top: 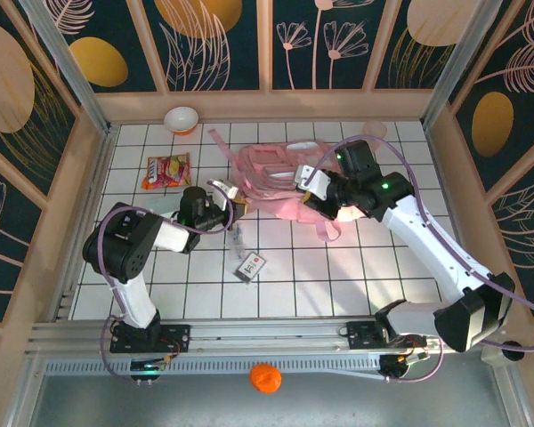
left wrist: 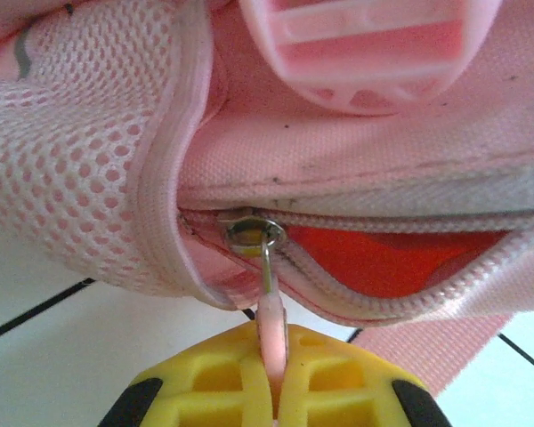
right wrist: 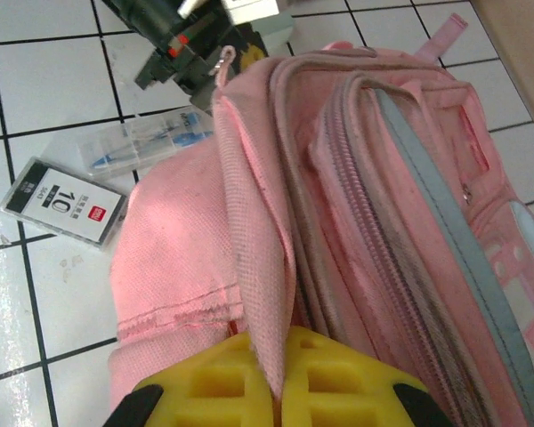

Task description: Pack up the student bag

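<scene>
The student bag (top: 269, 169) lies toward the far middle of the white tiled table (top: 338, 276), between the two grippers. The left gripper (left wrist: 274, 396) is clamped on the pink zipper pull (left wrist: 271, 320) of a partly open pocket that shows orange inside. The right gripper (right wrist: 280, 378) is closed, pinching a fold of the bag's pink fabric.

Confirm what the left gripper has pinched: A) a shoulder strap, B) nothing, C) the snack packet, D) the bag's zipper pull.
D: in the left wrist view the left gripper is shut on the zipper pull of the student bag, with the zip partly open.
</scene>
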`<state>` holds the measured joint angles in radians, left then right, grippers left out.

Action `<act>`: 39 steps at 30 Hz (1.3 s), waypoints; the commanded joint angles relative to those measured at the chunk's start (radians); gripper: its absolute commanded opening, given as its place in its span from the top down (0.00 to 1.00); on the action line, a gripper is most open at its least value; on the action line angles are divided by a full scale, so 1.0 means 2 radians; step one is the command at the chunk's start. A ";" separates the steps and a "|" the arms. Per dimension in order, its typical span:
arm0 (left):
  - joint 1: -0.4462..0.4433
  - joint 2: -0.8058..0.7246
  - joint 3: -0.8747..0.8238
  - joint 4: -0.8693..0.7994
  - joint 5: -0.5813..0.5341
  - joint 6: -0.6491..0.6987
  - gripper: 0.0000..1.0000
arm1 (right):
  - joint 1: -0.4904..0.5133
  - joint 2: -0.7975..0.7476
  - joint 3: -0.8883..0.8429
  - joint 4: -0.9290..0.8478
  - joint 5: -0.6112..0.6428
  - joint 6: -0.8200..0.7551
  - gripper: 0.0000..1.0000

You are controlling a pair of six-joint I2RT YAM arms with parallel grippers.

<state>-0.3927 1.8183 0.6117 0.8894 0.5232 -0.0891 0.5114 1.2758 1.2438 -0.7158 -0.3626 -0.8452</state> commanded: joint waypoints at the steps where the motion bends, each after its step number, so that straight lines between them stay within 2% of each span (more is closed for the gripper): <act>1: -0.003 -0.037 0.005 -0.020 0.063 0.012 1.00 | 0.003 -0.017 -0.002 0.060 0.038 0.029 1.00; 8: -0.003 -0.094 0.015 -0.109 0.097 0.013 1.00 | 0.037 -0.023 -0.059 0.132 0.091 0.071 1.00; 16: -0.006 -0.146 0.048 -0.238 0.134 0.053 1.00 | 0.059 -0.017 -0.103 0.224 0.137 0.148 1.00; 22: -0.016 -0.164 0.086 -0.319 0.231 0.072 1.00 | 0.087 0.006 -0.110 0.261 0.165 0.192 1.00; 25: -0.029 -0.173 0.108 -0.376 0.238 0.104 1.00 | 0.093 0.015 -0.113 0.275 0.179 0.217 1.00; 28: -0.040 -0.176 0.131 -0.414 0.242 0.121 1.00 | 0.097 0.026 -0.115 0.287 0.181 0.232 1.00; 33: -0.065 -0.177 0.158 -0.423 0.250 0.115 1.00 | 0.102 0.039 -0.121 0.307 0.175 0.237 1.00; 38: -0.090 -0.177 0.176 -0.424 0.249 0.112 1.00 | 0.102 0.026 -0.138 0.320 0.130 0.215 1.00; 39: -0.090 -0.180 0.174 -0.424 0.243 0.113 0.96 | 0.099 0.018 -0.145 0.321 0.118 0.206 1.00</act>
<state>-0.5297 1.5066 0.9195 0.0299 0.8593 0.0937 0.7158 1.3373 0.9771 -0.2298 -0.0860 -0.4133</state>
